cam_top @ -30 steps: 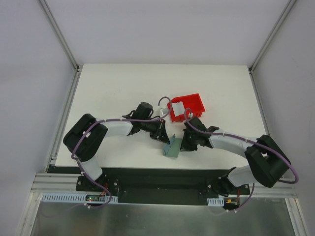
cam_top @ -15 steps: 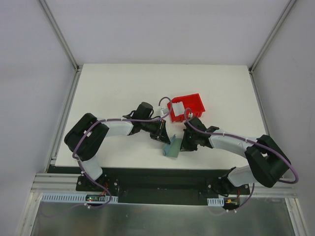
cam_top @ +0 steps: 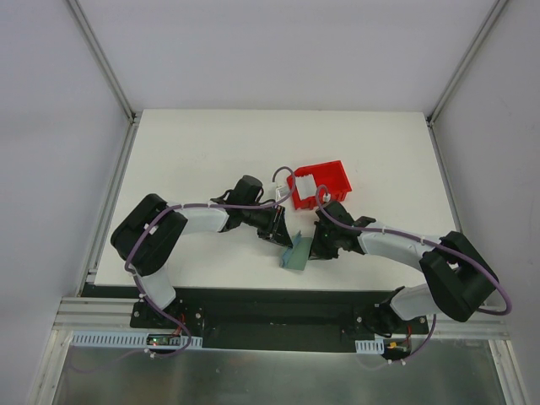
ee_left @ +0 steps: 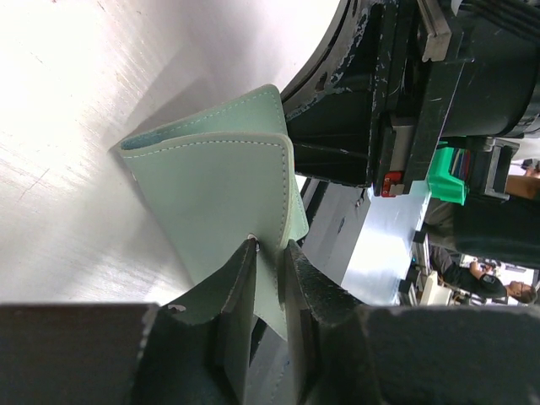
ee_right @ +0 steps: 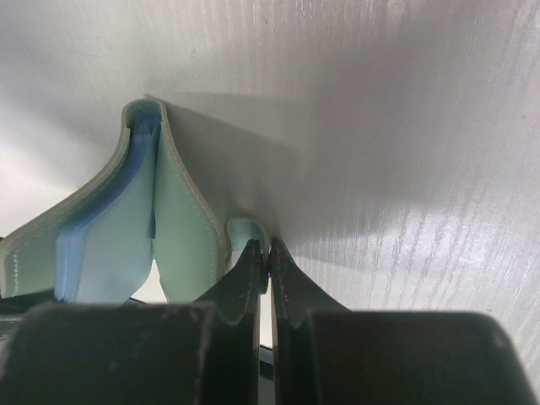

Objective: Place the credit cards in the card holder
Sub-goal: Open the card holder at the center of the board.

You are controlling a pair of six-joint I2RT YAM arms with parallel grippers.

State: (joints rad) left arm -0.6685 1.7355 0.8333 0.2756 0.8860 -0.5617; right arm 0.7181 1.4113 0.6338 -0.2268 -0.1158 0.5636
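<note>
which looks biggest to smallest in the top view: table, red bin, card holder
1. table
2. red bin
3. card holder; it stands on edge between the arms, so only part shows, yet it is clearly smaller than the bin

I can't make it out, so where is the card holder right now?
In the top view the card holder stands half-open near the front edge of the table, between the left gripper and right gripper, nearer than the red bin.

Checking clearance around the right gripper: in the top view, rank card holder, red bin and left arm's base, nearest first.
1. card holder, pinched in the right gripper.
2. red bin, just beyond it.
3. left arm's base, far left, near edge.
</note>
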